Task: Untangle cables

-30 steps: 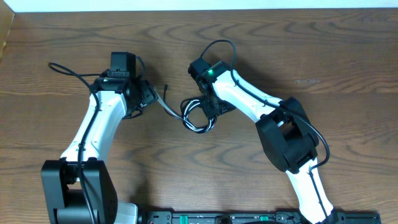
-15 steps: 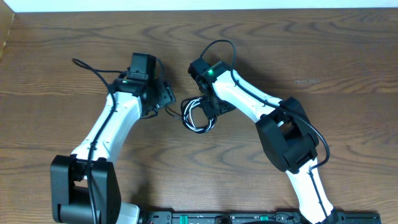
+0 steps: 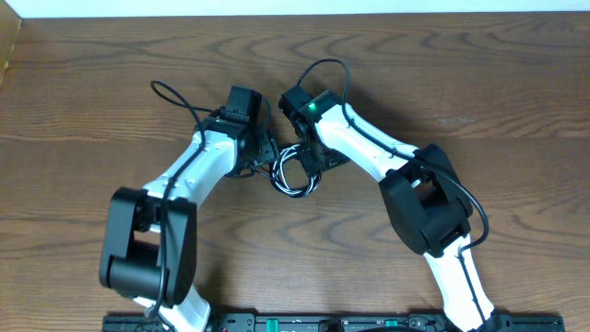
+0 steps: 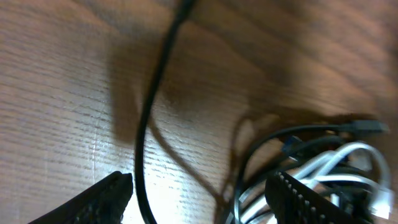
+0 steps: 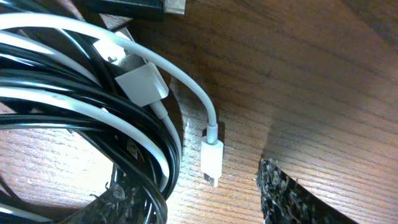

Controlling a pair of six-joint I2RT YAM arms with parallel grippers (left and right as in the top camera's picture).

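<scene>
- Wooden counter (image 3: pixel 516 83) carries the cables (image 3: pixel 293 175), coiled together between both tools.
- Left tool (image 4: pixel 200 186) gapes wide with the black cord (image 4: pixel 146 143) between its jaws; pulling there may tighten the tangle.
- Right tool (image 5: pixel 202 190) stands half-open, gripping nothing; loops may snag on it.
- White plug (image 5: pixel 211 163) could catch.

A brown wooden table (image 3: pixel 516 83) with wavy grain fills the view. A white strip (image 3: pixel 277 7) runs along its far edge. A tan corner (image 3: pixel 7 46) shows far left, and a black rail (image 3: pixel 323 324) with green marks lines the near edge.
</scene>
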